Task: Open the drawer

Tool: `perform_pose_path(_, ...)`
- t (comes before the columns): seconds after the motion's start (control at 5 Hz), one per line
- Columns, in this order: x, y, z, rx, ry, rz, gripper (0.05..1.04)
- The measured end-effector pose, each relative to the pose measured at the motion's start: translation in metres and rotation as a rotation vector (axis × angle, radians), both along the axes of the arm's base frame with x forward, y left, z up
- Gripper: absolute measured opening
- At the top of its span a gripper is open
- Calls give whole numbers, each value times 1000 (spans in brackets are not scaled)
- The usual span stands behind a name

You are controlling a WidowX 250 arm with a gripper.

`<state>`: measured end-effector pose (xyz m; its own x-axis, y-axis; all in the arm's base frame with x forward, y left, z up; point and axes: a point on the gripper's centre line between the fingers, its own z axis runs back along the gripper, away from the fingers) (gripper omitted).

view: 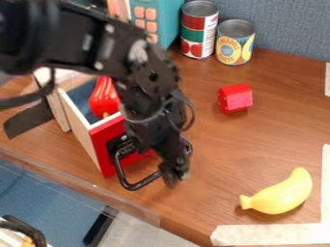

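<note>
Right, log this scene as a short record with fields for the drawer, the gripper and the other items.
drawer: open, red front
handle: black loop on the front
contents: red pepper-like toy
gripper: low, at the handle's picture-right end
on the table: yellow banana, lower right; small red block, farther back
at the back: two cans beside a teal toy with orange buttons
</note>
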<state>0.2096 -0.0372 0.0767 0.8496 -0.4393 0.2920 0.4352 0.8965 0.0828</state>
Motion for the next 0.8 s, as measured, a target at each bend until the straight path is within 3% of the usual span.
perform_pose_path(0.4,-13,14,29,-47,-1,38,1001)
perform_pose_path(0.6,-12,24,45,-70,24,68,1000)
perform_pose_path(0.8,-10,38,64,-90,5,124,1001)
